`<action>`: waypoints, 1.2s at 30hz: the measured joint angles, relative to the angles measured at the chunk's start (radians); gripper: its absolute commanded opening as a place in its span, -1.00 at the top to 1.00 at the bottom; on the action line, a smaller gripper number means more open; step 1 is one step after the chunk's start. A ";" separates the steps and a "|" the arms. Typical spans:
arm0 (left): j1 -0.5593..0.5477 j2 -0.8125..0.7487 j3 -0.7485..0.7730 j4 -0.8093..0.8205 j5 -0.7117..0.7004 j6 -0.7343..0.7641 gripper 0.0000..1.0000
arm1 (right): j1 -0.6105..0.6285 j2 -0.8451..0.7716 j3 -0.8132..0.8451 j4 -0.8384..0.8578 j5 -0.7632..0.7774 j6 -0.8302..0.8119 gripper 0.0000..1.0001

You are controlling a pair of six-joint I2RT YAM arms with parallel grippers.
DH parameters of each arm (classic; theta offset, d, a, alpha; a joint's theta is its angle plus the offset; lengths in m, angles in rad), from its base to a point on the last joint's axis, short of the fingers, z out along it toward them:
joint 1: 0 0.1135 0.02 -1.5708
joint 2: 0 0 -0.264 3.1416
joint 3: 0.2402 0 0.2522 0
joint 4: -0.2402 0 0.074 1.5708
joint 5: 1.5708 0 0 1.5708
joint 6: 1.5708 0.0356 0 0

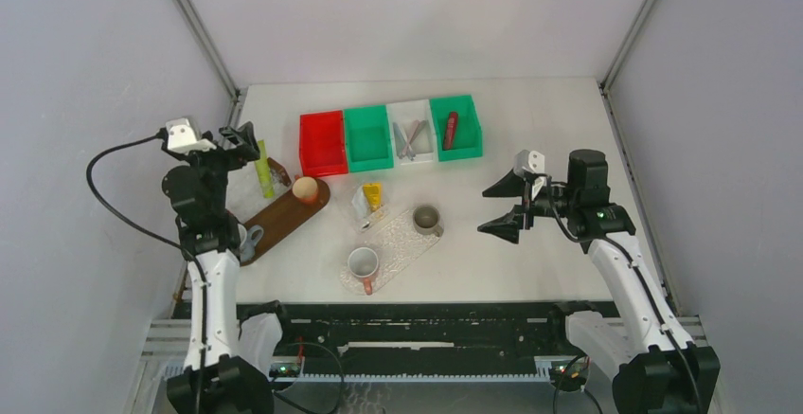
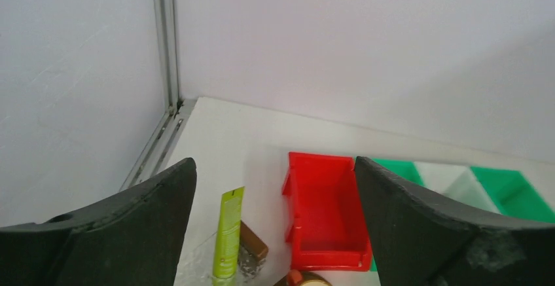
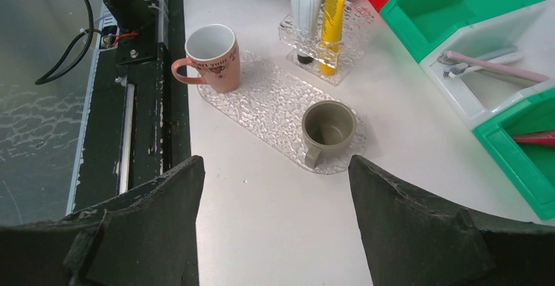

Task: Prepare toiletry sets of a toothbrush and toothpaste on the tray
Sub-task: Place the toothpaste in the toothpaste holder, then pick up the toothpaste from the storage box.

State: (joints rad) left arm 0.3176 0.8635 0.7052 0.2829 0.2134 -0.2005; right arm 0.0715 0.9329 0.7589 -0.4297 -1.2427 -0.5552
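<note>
Left jaws gape wide, empty, over the lime-green plastic tube (image 2: 228,237); right jaws equally wide, seemingly touching nothing.

A white table (image 1: 530,253) fills the middle, closed in by plain pale grey panels: a left wall (image 1: 85,54), a far wall (image 1: 417,16) and a right wall (image 1: 729,73). Silver metal posts (image 1: 195,26) rise at the two far corners. A black rail (image 1: 426,324) runs along the table's near edge. The light is soft and even, and the shadows are faint.
</note>
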 measured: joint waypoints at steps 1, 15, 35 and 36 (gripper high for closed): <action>0.000 -0.020 -0.003 0.000 0.004 -0.011 -0.99 | 0.000 0.000 0.000 0.000 0.000 0.000 -0.77; -0.011 -0.029 -0.003 0.022 0.157 -0.323 -1.00 | -0.021 -0.013 0.000 0.000 -0.011 0.000 -0.77; -0.546 0.146 0.138 -0.197 -0.086 -0.206 -1.00 | -0.033 -0.023 0.000 0.000 -0.013 0.000 -0.77; -0.569 0.170 0.156 -0.209 -0.102 -0.196 -1.00 | -0.033 -0.023 0.000 0.000 -0.012 0.000 -0.77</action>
State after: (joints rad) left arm -0.2516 1.0332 0.8612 0.0734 0.1116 -0.3965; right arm 0.0387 0.9096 0.7589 -0.4297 -1.2545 -0.5552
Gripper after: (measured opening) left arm 0.998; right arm 0.884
